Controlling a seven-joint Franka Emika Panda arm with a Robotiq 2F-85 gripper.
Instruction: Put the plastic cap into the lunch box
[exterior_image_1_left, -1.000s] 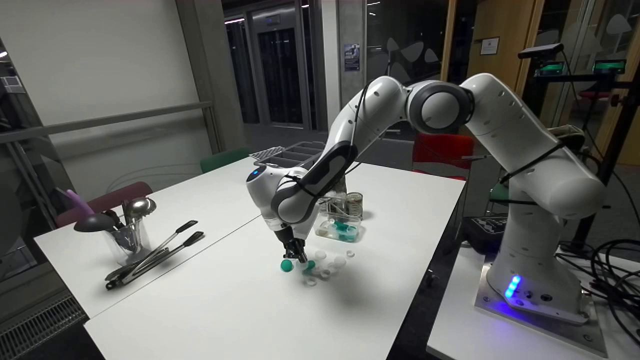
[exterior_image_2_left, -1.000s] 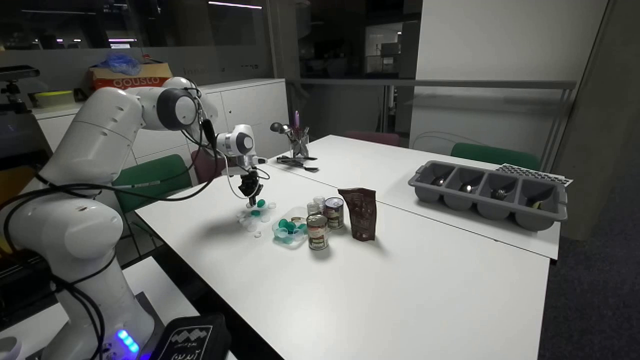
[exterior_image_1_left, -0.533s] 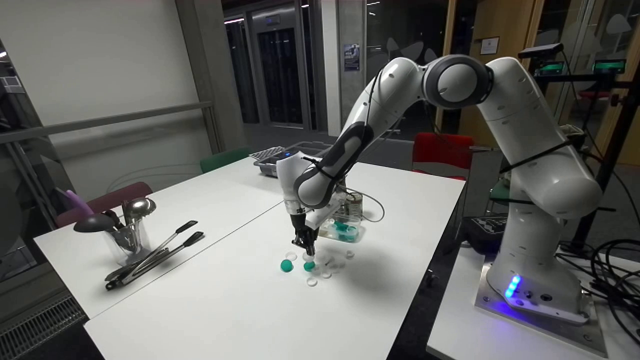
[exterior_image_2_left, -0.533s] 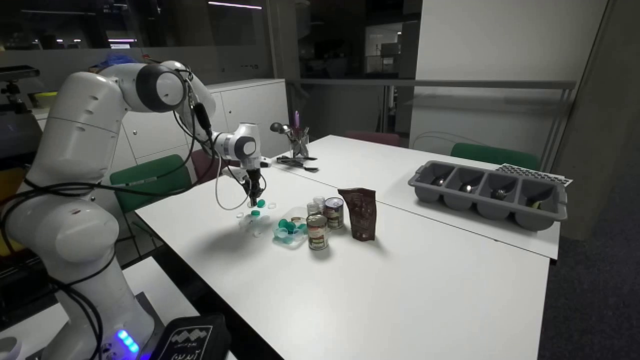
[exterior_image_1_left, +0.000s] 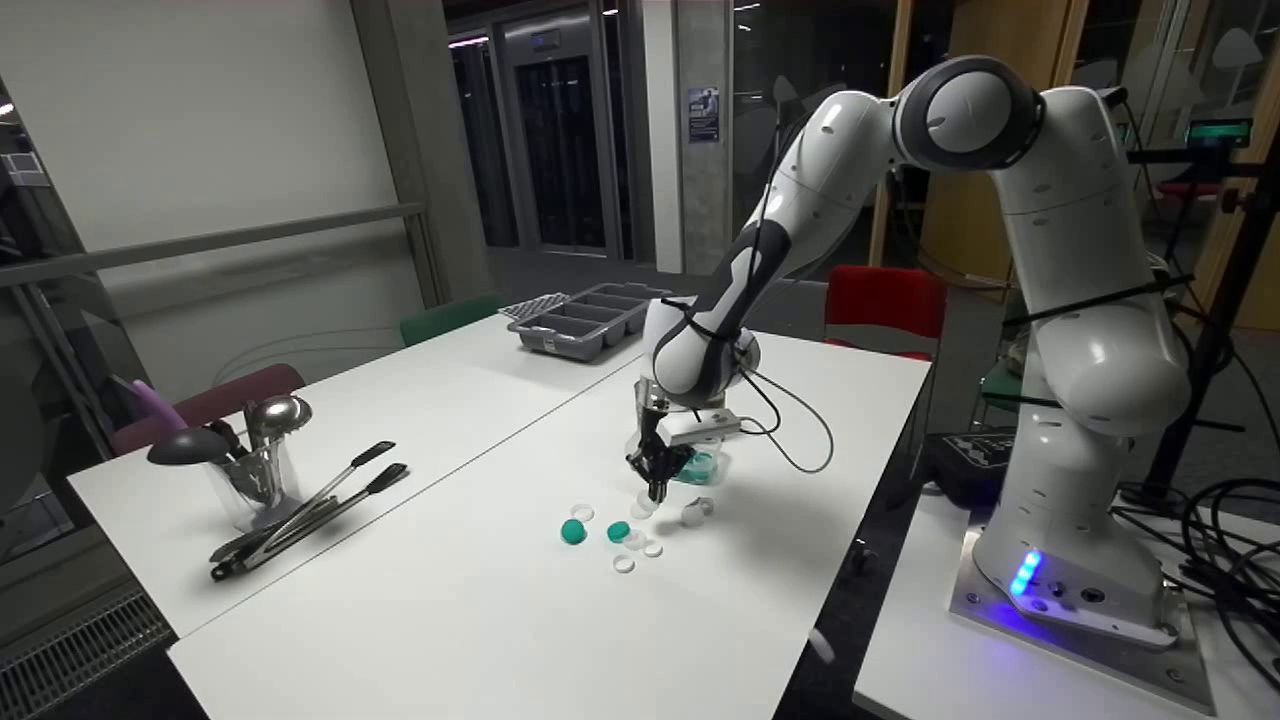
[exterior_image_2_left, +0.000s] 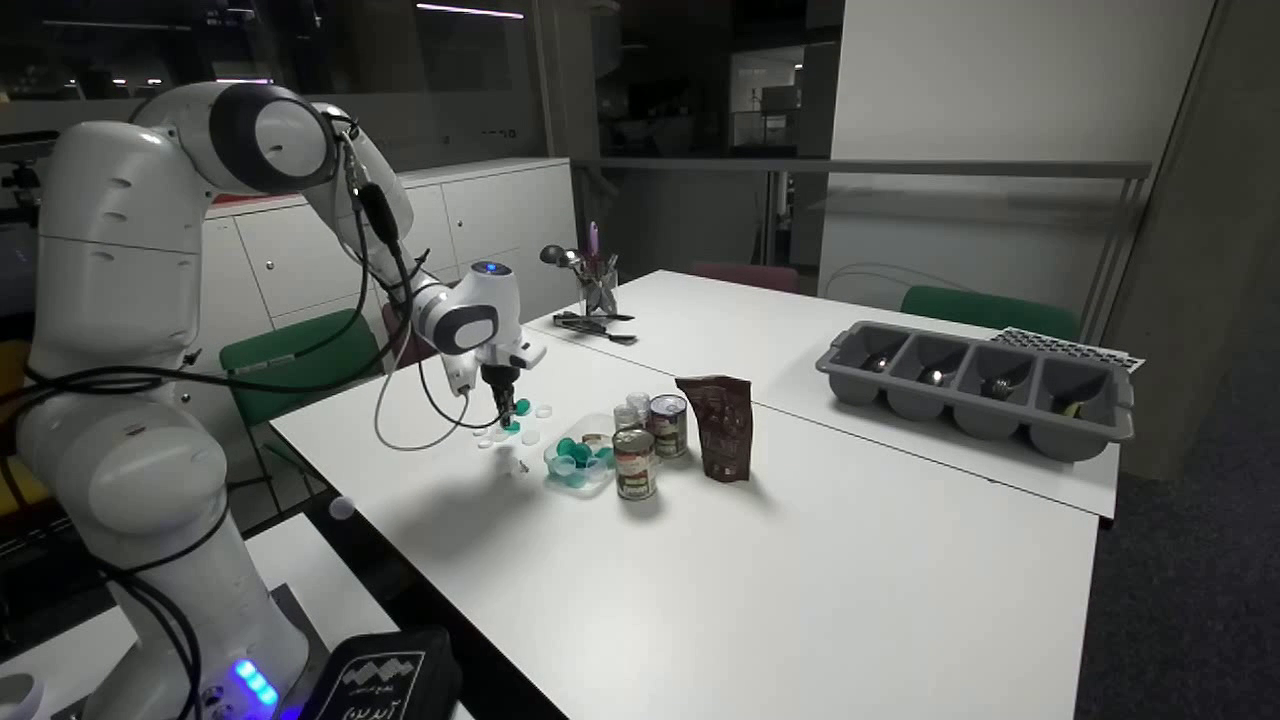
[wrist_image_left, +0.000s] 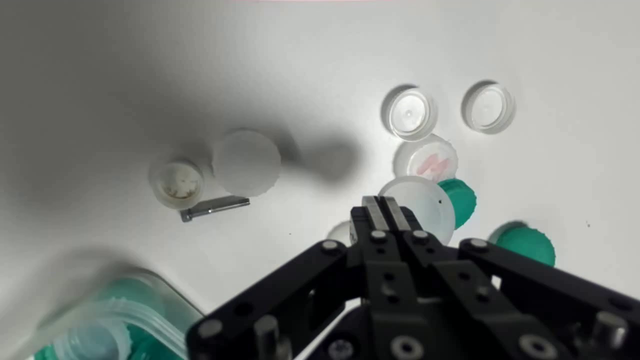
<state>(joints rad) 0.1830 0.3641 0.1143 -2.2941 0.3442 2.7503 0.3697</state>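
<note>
We see gripper (wrist_image_left: 384, 202) over white table (wrist_image_left: 300, 60), fingers (wrist_image_left: 375, 212) clenched. In wrist view translucent plastic cap (wrist_image_left: 427, 205) shows partly hidden by fingertips; if pinched, we cannot tell. Clear lunch box (wrist_image_left: 155, 322), teal caps (exterior_image_2_left: 567, 446) inside, stands near tin can (exterior_image_2_left: 635, 468); pale object (exterior_image_2_left: 342, 508), blurred, at table edge.

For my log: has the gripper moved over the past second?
Yes. In an exterior view, the gripper has shifted away from the leftmost green cap, which stayed put, and closer to the lunch box.
</note>
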